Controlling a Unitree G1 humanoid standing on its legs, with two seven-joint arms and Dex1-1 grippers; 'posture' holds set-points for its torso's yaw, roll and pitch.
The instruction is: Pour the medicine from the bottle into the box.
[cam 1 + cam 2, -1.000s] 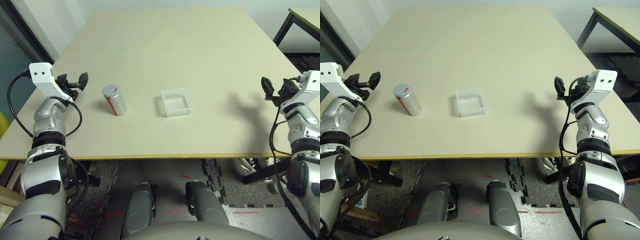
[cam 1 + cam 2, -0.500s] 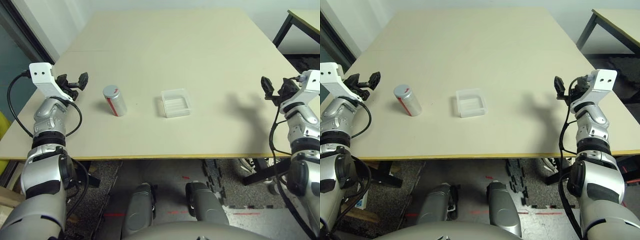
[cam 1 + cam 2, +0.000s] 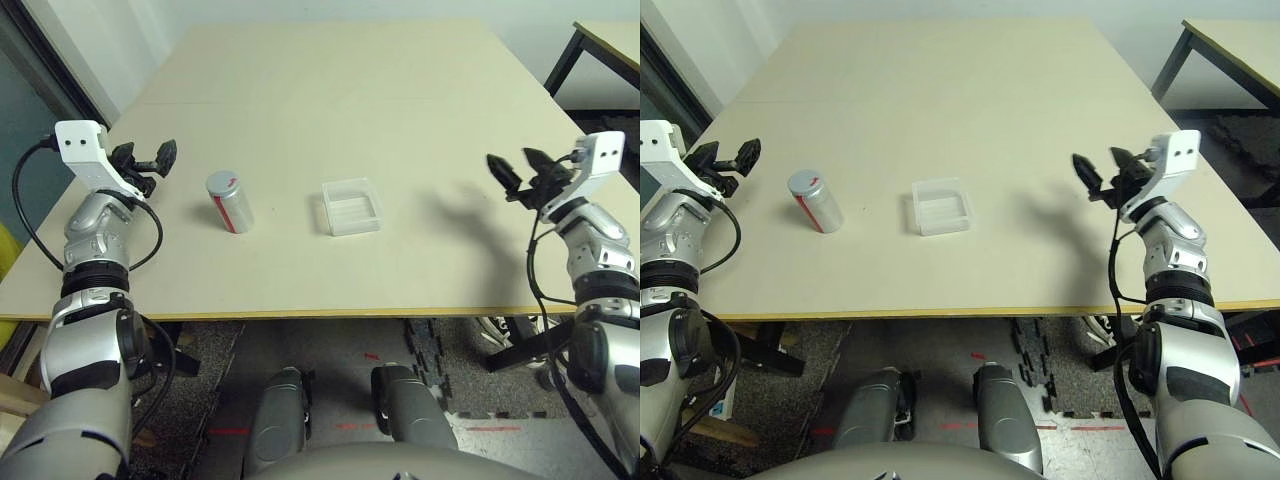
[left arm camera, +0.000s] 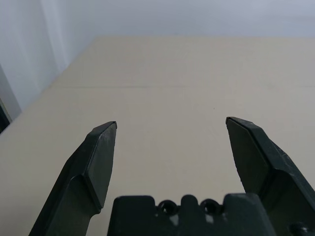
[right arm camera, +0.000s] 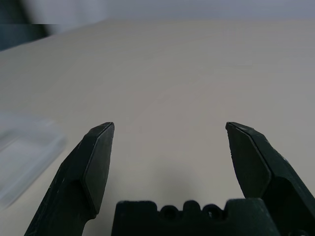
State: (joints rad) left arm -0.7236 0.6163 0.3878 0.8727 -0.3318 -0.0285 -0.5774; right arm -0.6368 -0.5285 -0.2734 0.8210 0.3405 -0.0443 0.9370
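Bottle (image 3: 229,201) looks light, smooth, tippy (grip mid-body); both the left gripper (image 3: 158,159) and right gripper (image 3: 522,171) hang spread and empty.

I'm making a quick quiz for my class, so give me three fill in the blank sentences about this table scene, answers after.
1. The bottle stands on the table to the ____ of the box.
2. Both the left hand and the right hand are ____.
3. The bottle's lengthwise stripe is ____.

Answers: left; open; red

Left gripper (image 3: 150,160) and right gripper (image 3: 520,175) hover, jaws spread wide, holding nothing
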